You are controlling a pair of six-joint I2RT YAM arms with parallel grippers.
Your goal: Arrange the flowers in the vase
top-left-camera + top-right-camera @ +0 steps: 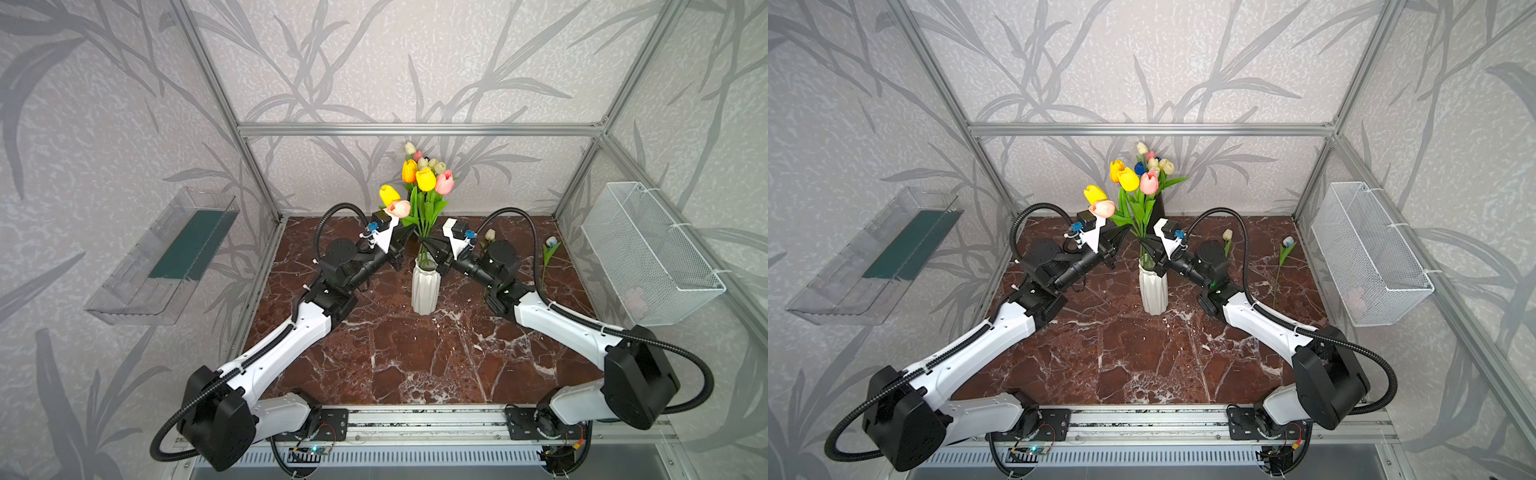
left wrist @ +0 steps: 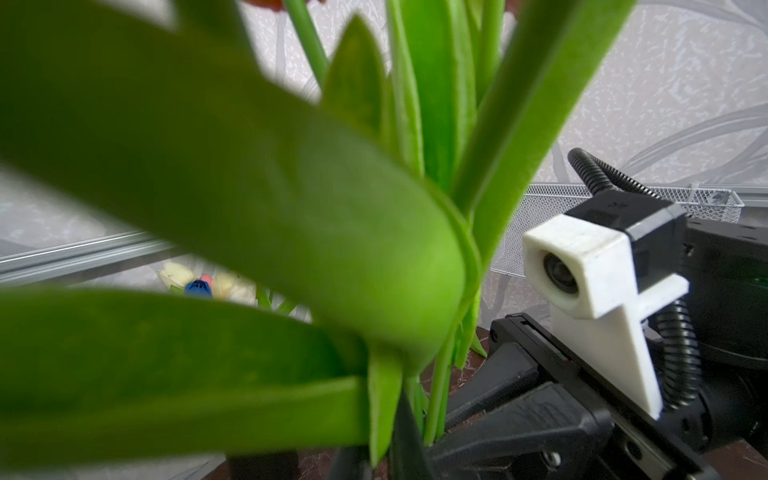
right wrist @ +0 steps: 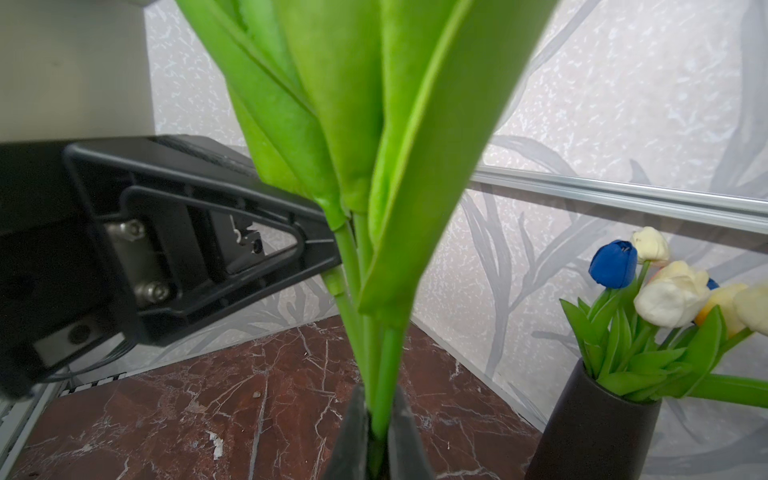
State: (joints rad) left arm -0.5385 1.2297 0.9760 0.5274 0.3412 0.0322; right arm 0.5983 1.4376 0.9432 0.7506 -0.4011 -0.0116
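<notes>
Three grey leaf-patterned walls (image 1: 374,62) closed in a red-brown marble tabletop (image 1: 415,365).

At mid-table the white ribbed vase (image 1: 426,291) held the flowers (image 1: 426,195), yellow and pink tulips on green stems. The right gripper (image 3: 378,440) was clamped on those stems just above the vase mouth. The left gripper (image 1: 409,236) was pinched shut on the same stems from the opposite side. A blue-tipped tulip (image 1: 550,243) lay on the marble well to the right, apart from both grippers.
</notes>
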